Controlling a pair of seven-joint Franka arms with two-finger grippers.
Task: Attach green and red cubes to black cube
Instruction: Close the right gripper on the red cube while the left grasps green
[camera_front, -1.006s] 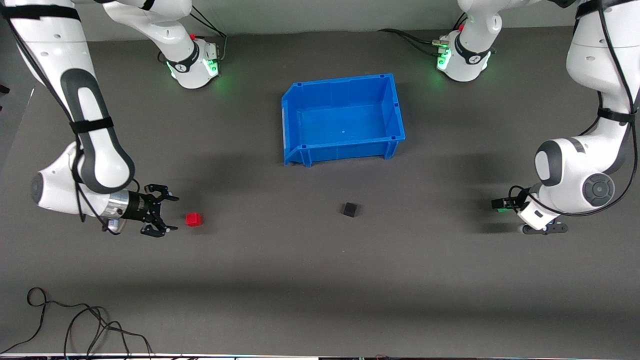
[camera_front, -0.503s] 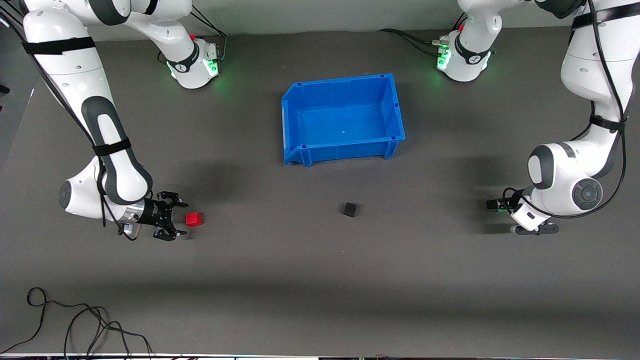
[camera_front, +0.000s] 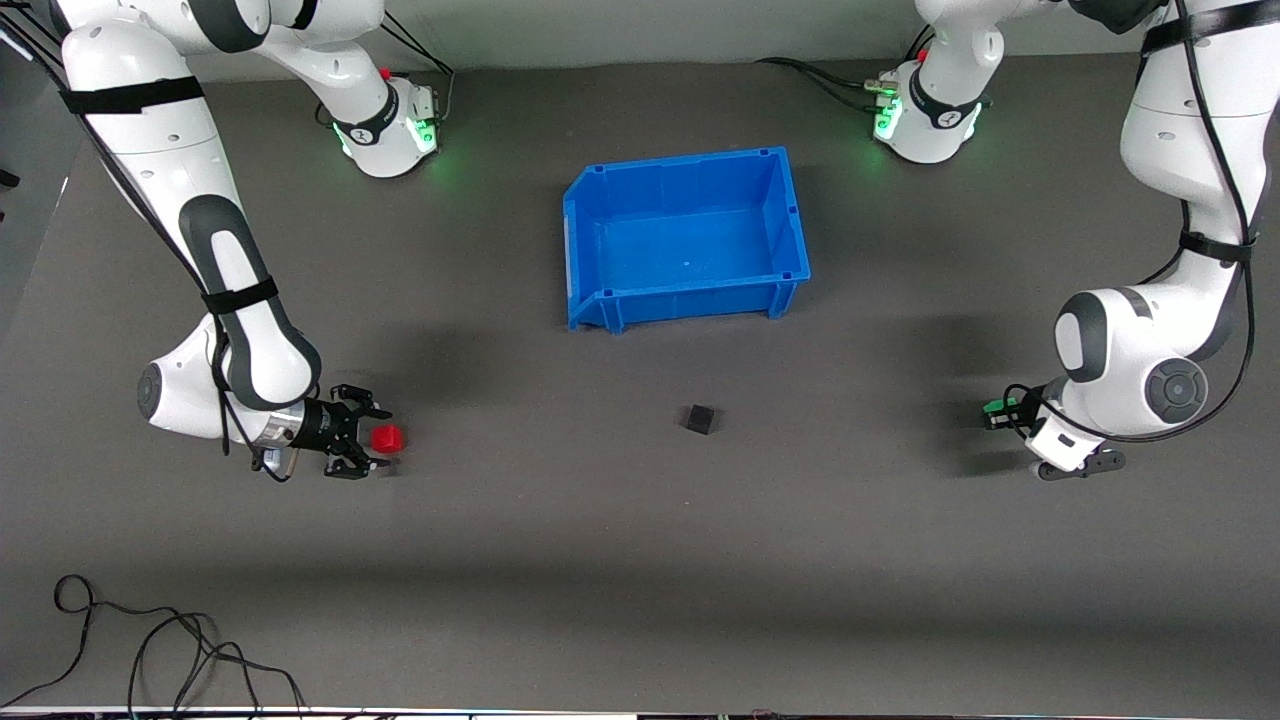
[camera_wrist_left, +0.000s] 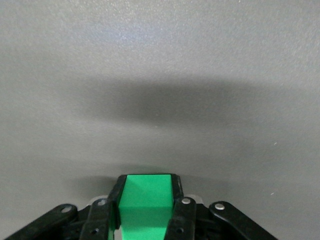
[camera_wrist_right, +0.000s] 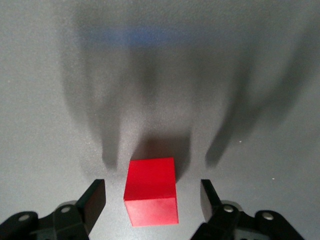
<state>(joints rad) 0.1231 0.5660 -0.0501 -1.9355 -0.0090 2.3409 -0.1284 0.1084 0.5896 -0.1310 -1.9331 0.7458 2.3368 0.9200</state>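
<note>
The red cube (camera_front: 387, 438) lies on the table toward the right arm's end. My right gripper (camera_front: 372, 440) is open and low, its fingers either side of the red cube (camera_wrist_right: 151, 191) without touching it. The black cube (camera_front: 701, 419) lies alone on the table, nearer to the front camera than the blue bin. My left gripper (camera_front: 996, 411) is low at the left arm's end of the table and is shut on the green cube (camera_wrist_left: 145, 203), which shows as a green speck (camera_front: 992, 407) in the front view.
An empty blue bin (camera_front: 590, 300) stands at mid-table, farther from the front camera than the black cube. A loose black cable (camera_front: 150, 640) lies at the table's near edge toward the right arm's end.
My right gripper has moved along the table toward the red cube until its open fingers flank it. My left gripper with the green cube has shifted only slightly.
</note>
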